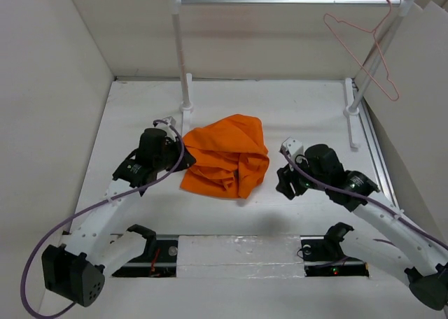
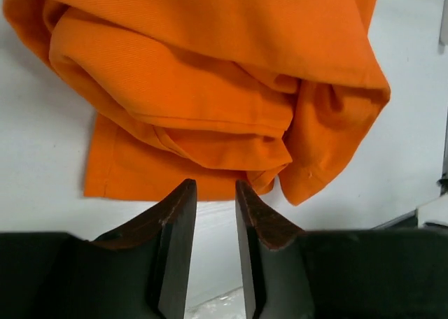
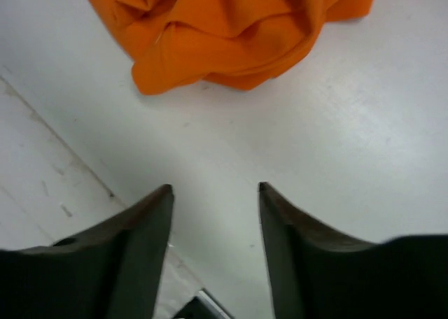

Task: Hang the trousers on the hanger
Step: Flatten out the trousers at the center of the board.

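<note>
One pair of bright orange trousers point(image 1: 227, 158) lies bunched in a heap at the middle of the white table point(image 1: 133, 109), between the two arms. The legs cannot be told apart in the crumple. The heap's longer reach runs from lower left to upper right in the top view. In the left wrist view a flat hemmed edge of the cloth point(image 2: 210, 88) lies at lower left.

One thin pinkish-red wire hanger point(image 1: 383, 61) hangs by its hook at the right end of a single silver rail point(image 1: 287, 1) on two white posts point(image 1: 180, 46), at the upper right of the frame. It hangs tilted, slanting down to the right.

The left gripper point(image 2: 215, 186) sits at the heap's left edge, its fingers a narrow gap apart with nothing between them. The right gripper point(image 3: 215, 187), to the heap's right, has its fingers wide apart over bare table, clear of the cloth point(image 3: 231, 32).
</note>
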{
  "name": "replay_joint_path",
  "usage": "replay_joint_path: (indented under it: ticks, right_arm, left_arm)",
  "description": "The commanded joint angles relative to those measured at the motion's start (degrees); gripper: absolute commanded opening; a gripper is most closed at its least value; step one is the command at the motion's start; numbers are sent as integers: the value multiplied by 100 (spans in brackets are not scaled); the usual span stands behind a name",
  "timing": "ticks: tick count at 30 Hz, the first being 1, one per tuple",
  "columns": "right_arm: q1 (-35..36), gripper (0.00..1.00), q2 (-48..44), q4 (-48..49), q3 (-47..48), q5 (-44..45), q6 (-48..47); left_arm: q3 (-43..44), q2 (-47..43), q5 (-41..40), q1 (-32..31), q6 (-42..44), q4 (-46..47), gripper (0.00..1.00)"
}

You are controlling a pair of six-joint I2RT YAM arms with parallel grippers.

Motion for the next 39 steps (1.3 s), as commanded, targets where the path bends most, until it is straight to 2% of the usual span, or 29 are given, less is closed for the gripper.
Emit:
replay_joint_path:
  ticks: [1, 3, 5, 7, 9, 10, 12, 13, 20, 23, 25, 26, 27, 28, 29, 30, 34, 35, 36, 39]
  right_arm:
    - [181, 64, -104, 1129, -361, -560, 546]
    - [242, 71, 36, 1656, -573, -763, 809]
    - [312, 72, 282, 2400, -1001, -913, 1056]
    - [383, 73, 563, 2921, -1258, -896, 1390]
    - [383, 76, 792, 3432, -1435, -852, 1566]
    - [383, 77, 897, 3547, -1426, -747, 1575]
    - [383, 78, 1301, 3767, -1322, -659, 1628]
    - [383, 78, 1433, 3803, -1269, -624, 1628]
    - [383, 74, 2243, 4770, -1294, -614, 2050]
    - [383, 65, 2427, 4918, -1330, -431, 2120]
    - [383, 47, 2506, 5024, -1321, -395, 2120]
    - [383, 32, 2524, 5042, -1303, -282, 2120]
    - [383, 20, 2524, 4938, -1208, -202, 2086]
    - [383, 0, 2359, 4650, -1059, 112, 1990]
    - [383, 0, 2357, 4438, -953, 115, 1989]
    - [383, 0, 2236, 4166, -847, 211, 1788]
    - [498, 0, 1217, 2400, 48, 1149, 1067]
    - [498, 0, 1023, 1692, 285, 1265, 892]
    - [498, 0, 700, 1302, 801, 1414, 603]
    - [498, 0, 407, -131, 1804, 1811, -30]
  left_arm:
    - [129, -80, -961, -205, -290, 141, 27]
    - [-299, -98, -874, -205, -458, 281, 44]
    - [-739, -19, -585, -205, -581, 500, 47]
    - [-1233, -54, -696, -502, -844, 668, 51]
    - [-1173, -2, -1197, -950, -1159, 853, 62]
    - [-1068, 277, -1425, -1344, -1240, 836, 66]
    - [-752, 682, -1847, -1689, -1372, 748, 72]
    - [-698, 1041, -1953, -1795, -1503, 756, 74]
    - [-821, 1994, -1972, -1796, -1777, 1750, 75]
    - [-838, 2371, -2042, -1796, -1847, 2056, 68]
    - [-856, 2538, -2112, -1796, -1908, 2110, 62]
    - [-856, 2582, -2147, -1796, -1917, 2110, 58]
    - [-856, 2626, -2226, -1796, -1926, 2293, 45]
    - [-804, 2714, -2305, -1648, -1996, 2242, 20]
    - [-803, 2715, -2367, -1647, -1996, 2164, 20]
    - [-699, 2688, -2428, -1560, -2057, 1963, 0]
    - [-224, 1690, -3236, -1428, -1866, 1023, 0]
    - [-110, 1477, -3568, -1331, -1830, 542, 0]
    - [83, 1258, -3676, -1243, -1769, 337, 0]
    - [399, 353, -4037, -717, -1488, -332, 0]
